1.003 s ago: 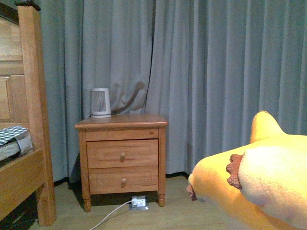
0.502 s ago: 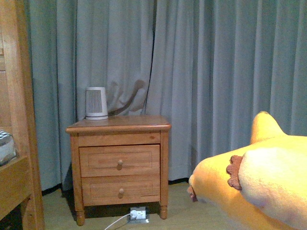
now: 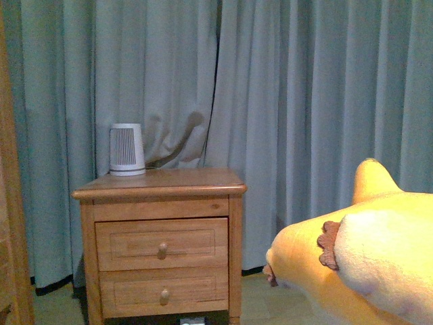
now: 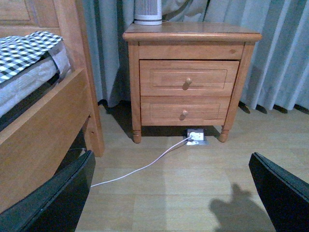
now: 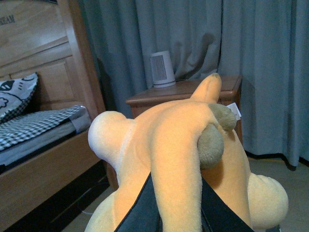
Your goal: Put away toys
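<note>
Where the robot faces: grey-blue curtains [image 3: 304,101] hang in folds to the floor.
Nightstand [image 3: 162,250]: wooden, two drawers with round knobs, backed against the curtains; a small white ribbed device [image 3: 127,149] stands at the back left of its top.
Floor [image 4: 193,183]: pale wood boards; a power socket [image 4: 196,137] lies under the nightstand's front edge, with a white cable [image 4: 145,166] running from it toward the bed.
Bed [image 4: 38,96]: wooden frame beside the nightstand, with checked bedding [image 4: 24,48] on it.
Plush toy [image 3: 365,257]: orange-yellow, low on the right of the front view, right of the nightstand and apart from it; pointed horn [image 3: 372,179] upward, brown scalloped trim [image 3: 329,244] showing.
Right gripper [image 5: 176,198]: jaws pinched onto a fold of the plush toy, one dark finger [image 5: 140,210] on each side.
Left gripper [image 4: 169,198]: jaws spread wide above the floor, holding nothing.
</note>
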Available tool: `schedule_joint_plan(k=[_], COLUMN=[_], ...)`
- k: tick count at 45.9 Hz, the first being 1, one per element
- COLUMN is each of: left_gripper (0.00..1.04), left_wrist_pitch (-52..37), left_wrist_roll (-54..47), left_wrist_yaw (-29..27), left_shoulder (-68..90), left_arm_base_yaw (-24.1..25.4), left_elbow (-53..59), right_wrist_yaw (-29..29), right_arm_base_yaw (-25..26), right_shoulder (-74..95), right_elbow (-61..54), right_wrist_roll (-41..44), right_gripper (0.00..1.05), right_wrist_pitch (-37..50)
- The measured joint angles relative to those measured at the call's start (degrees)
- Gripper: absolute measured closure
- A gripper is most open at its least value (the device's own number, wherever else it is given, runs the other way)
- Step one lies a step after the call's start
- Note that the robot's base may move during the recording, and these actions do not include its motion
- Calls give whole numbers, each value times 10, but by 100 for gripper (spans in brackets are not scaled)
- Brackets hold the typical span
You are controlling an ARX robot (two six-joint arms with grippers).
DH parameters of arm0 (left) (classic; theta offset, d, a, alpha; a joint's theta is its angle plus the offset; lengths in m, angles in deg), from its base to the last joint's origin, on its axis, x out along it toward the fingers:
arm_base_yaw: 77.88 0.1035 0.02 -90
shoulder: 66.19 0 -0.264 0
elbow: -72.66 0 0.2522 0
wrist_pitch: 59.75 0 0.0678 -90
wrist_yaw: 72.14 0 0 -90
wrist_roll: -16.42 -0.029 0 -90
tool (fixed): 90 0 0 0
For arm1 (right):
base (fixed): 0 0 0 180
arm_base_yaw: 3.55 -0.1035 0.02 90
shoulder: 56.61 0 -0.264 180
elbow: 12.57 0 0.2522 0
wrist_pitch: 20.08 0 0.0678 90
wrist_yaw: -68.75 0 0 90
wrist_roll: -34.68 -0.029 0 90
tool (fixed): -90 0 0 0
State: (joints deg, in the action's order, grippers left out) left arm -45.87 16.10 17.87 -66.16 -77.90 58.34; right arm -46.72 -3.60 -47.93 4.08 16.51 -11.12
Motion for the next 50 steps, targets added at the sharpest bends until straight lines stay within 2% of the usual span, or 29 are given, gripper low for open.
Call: schedule_joint_plan(k=[50], left_gripper=[6], left_wrist_pitch=[0], left_wrist_roll=[1], left_wrist_yaw=[0], left_shoulder=[0], left_arm_base_yaw=[0], left_elbow=[0], right_wrist_yaw=[-1], right_arm_base_yaw=[0], right_shoulder=[1], right_elbow=[0], right_wrist_roll=[0], right_gripper=[97], right_wrist_pitch=[0])
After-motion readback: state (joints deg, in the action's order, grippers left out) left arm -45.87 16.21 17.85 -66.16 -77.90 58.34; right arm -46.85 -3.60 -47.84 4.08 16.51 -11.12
